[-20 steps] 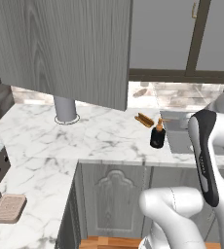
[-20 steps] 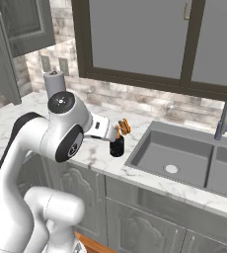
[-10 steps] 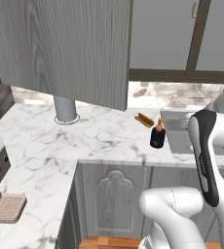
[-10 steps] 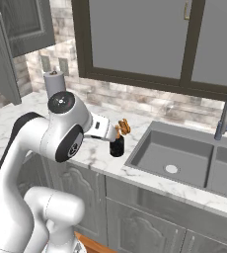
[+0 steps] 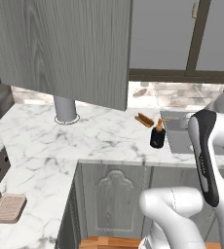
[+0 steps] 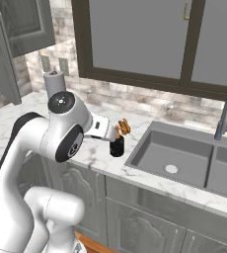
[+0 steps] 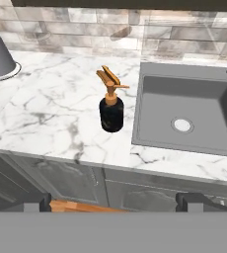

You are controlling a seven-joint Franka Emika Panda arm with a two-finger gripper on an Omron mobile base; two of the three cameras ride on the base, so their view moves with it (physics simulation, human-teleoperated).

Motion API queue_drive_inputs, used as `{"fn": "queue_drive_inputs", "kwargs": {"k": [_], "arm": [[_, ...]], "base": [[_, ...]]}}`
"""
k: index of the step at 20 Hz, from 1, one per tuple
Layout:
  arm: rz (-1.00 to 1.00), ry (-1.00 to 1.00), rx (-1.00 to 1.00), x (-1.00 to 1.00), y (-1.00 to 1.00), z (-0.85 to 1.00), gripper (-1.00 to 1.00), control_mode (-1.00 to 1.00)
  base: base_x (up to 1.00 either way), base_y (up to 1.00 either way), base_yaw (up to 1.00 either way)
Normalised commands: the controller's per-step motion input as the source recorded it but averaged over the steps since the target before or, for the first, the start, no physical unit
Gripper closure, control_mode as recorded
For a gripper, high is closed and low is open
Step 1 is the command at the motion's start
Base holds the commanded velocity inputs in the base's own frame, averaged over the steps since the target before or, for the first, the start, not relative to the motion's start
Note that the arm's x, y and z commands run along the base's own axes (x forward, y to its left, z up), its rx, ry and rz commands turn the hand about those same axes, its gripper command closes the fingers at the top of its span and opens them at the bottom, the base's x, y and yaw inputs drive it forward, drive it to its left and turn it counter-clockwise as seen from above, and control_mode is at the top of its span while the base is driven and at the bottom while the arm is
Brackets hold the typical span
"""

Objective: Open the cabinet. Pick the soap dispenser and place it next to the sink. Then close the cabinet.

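— One step looks left: the soap dispenser [image 7: 111, 109] stands upright on the marble counter [image 7: 46, 113], just left of the sink [image 7: 184, 143]. Where does the gripper [image 7: 113, 201] sit relative to it?

— It is pulled back to the near side, off the counter's front edge and above it. In the hand view the dispenser lies straight ahead, roughly on the gripper's centre line. The jaws stand spread wide with nothing between them; only the two dark fingertips [image 7: 200, 201] show at the bottom corners.

— So the bottle is let go and well apart from the jaws?

— Yes, nothing touches it. Its long axis is vertical, pump on top, and a small brown thing [image 5: 144, 119] lies just beyond it toward the wall.

— And the cabinet [image 5: 65, 48]?

— In the left base view its grey door hangs swung out over the counter, up and to the left of the dispenser. That is likely the relation that counts now: the door is high and left, the gripper low and near the sink, so the arm would probably have to rise and swing left to reach the door and push it closed.
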Motion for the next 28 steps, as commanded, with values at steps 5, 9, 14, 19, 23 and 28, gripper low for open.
{"fn": "queue_drive_inputs", "kwargs": {"k": [5,9,14,19,23,28], "arm": [[0.00,0.00,0.00,0.00,0.00,0.00,-1.00,-1.00],[0.00,0.00,0.00,0.00,0.00,0.00,-1.00,1.00],[0.00,0.00,0.00,0.00,0.00,0.00,-1.00,1.00],[0.00,0.00,0.00,0.00,0.00,0.00,-1.00,1.00],[0.00,0.00,0.00,0.00,0.00,0.00,-1.00,1.00],[0.00,0.00,0.00,0.00,0.00,0.00,-1.00,1.00]], "base": [[0.00,0.00,0.00],[0.00,0.00,0.00],[0.00,0.00,0.00],[-0.07,0.00,0.00],[-0.23,0.00,0.06],[-0.23,0.00,0.31]]}}
